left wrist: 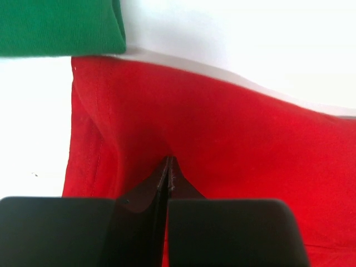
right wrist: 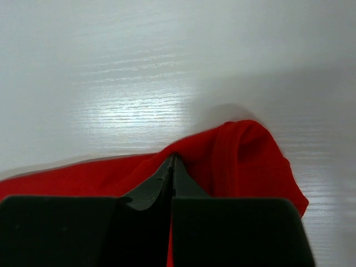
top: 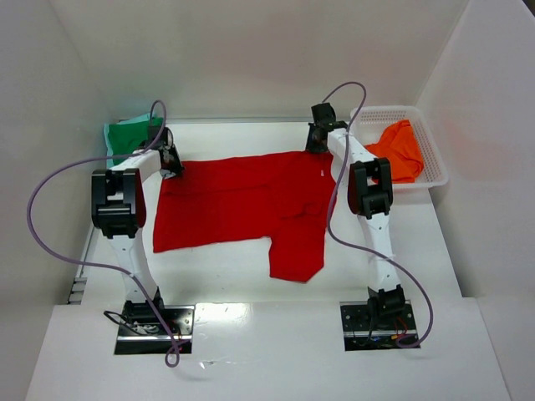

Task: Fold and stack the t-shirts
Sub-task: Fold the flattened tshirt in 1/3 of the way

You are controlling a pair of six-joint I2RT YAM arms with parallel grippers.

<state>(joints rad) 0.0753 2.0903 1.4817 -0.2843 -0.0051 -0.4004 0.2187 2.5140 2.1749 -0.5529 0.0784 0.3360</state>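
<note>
The red t-shirt (top: 242, 205) lies spread across the table middle, one sleeve pointing toward the near edge. At its far left corner my left gripper (top: 173, 164) is shut on the red cloth (left wrist: 222, 139); the jaws meet at a pinched ridge (left wrist: 168, 161). My right gripper (top: 318, 140) is shut on the shirt's far right corner, where the fabric (right wrist: 245, 156) bunches up beside the closed jaws (right wrist: 172, 158). A folded green t-shirt (top: 127, 138) sits at the far left, also in the left wrist view (left wrist: 55, 25). The orange t-shirt (top: 399, 150) lies in the basket.
A white lattice basket (top: 430, 154) stands at the far right against the wall. White walls close in the table on the left, back and right. Purple cables loop off both arms. The arm bases sit at the near edge.
</note>
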